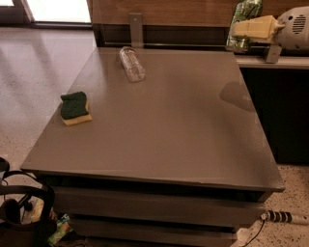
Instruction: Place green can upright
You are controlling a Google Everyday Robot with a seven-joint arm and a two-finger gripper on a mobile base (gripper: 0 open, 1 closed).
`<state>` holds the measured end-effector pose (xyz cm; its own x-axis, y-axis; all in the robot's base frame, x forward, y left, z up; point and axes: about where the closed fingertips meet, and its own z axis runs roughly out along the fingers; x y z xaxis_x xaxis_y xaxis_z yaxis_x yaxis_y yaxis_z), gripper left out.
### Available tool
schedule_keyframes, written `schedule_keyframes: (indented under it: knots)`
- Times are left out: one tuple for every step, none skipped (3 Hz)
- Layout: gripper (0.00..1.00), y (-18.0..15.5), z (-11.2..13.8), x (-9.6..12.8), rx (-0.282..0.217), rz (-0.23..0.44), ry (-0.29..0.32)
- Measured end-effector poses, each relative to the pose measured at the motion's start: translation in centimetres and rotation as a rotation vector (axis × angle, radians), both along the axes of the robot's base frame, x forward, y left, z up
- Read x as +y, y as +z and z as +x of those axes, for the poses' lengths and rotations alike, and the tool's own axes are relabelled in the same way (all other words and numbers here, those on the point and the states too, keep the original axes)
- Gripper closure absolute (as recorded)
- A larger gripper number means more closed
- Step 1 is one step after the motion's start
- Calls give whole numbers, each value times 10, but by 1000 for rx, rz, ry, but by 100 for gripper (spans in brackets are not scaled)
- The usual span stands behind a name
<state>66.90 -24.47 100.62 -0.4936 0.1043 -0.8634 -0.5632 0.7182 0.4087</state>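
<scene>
A: Gripper?
B: Top right, gripper (240,33) held level, cream fingers (255,26) pointing left, clamped on the green can (246,10).
A: Arm?
B: White wrist (294,21) behind, at the right edge.

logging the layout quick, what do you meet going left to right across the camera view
sponge → clear bottle → green can, held in the gripper at the top right

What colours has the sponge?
The sponge: dark green above, yellow below; camera view. The gripper, upper right, holds the green can.
</scene>
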Motion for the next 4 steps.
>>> schedule_keyframes:
  knots:
    - [100,4,-14,14,-121,-48,150]
    - [100,-5,-30,26,-162,-69,220]
    - [100,1,-57,34,-225,-97,206]
    - [100,-24,-67,45,-265,-69,134]
